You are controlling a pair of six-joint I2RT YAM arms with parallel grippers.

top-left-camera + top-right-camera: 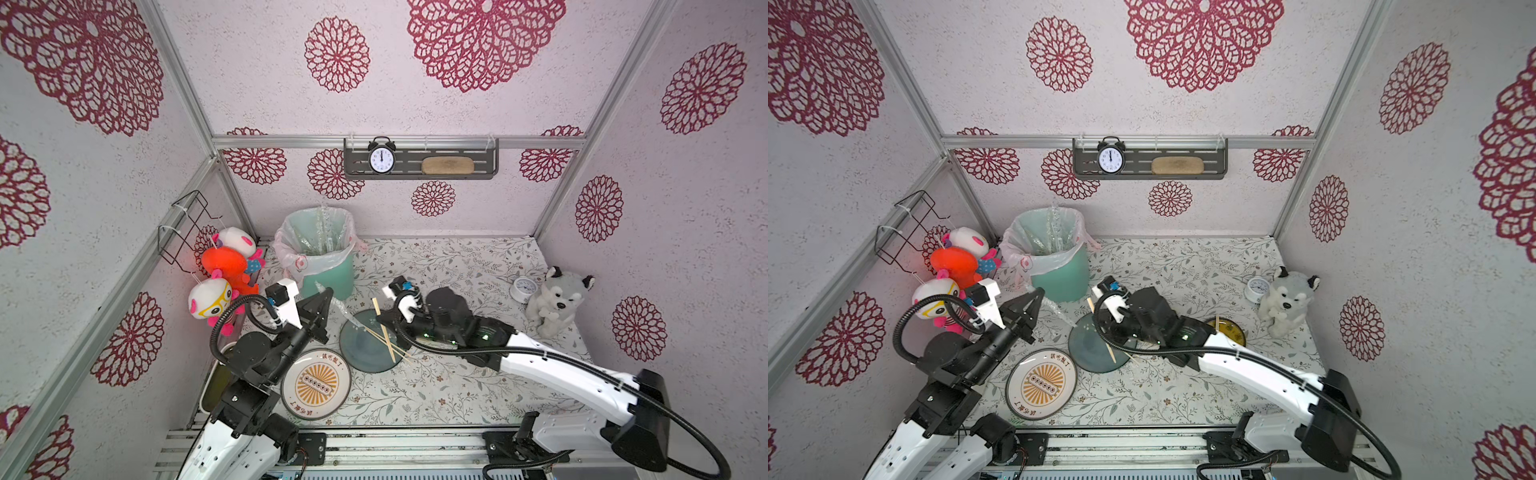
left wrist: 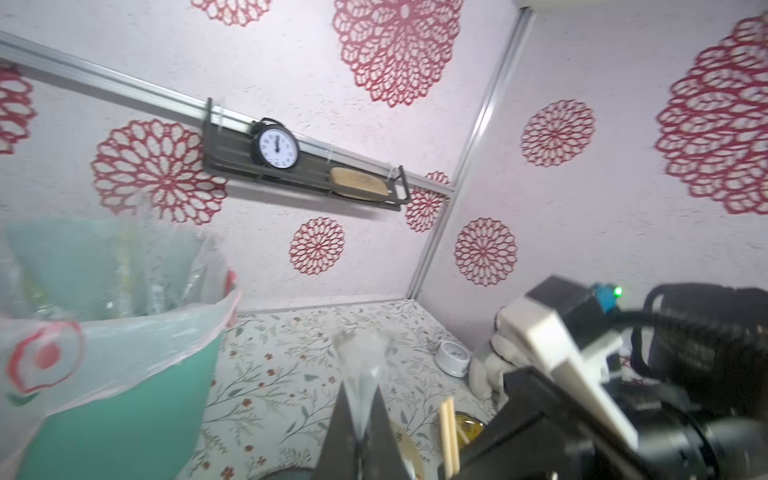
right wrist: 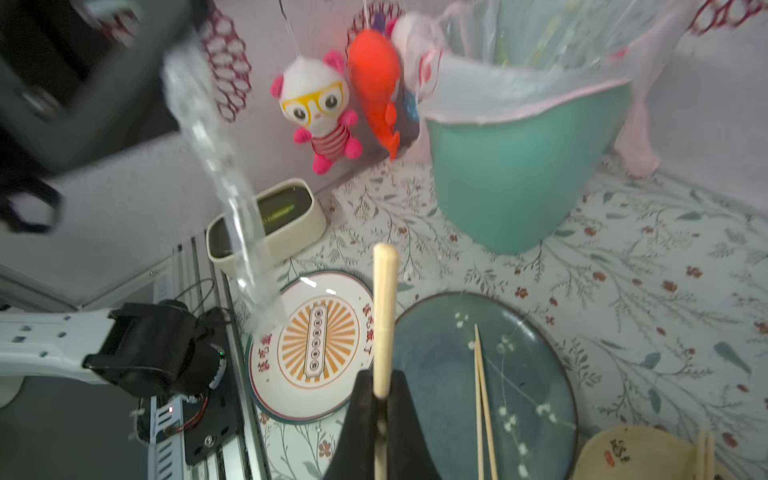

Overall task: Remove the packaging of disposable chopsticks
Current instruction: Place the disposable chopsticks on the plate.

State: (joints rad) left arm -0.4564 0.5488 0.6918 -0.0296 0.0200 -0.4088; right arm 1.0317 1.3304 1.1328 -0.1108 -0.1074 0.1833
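Left claw [image 2: 360, 409] pinched clear sleeve [image 3: 224, 174] by one end, sleeve hanging just beside teal bin [image 1: 328, 278] | right claw [image 3: 380, 388] clamped bare chopstick pair [image 3: 384, 311], farther from bin | left arm nearer bin.

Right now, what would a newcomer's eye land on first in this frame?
The two grippers at mid-table stand out: the left gripper pinches a clear plastic sleeve, while the right gripper holds a bare pair of chopsticks near the dark teal plate. Next come the green bin at the back left, with its pink-white liner, and the bright plush toys hanging on the left wall.
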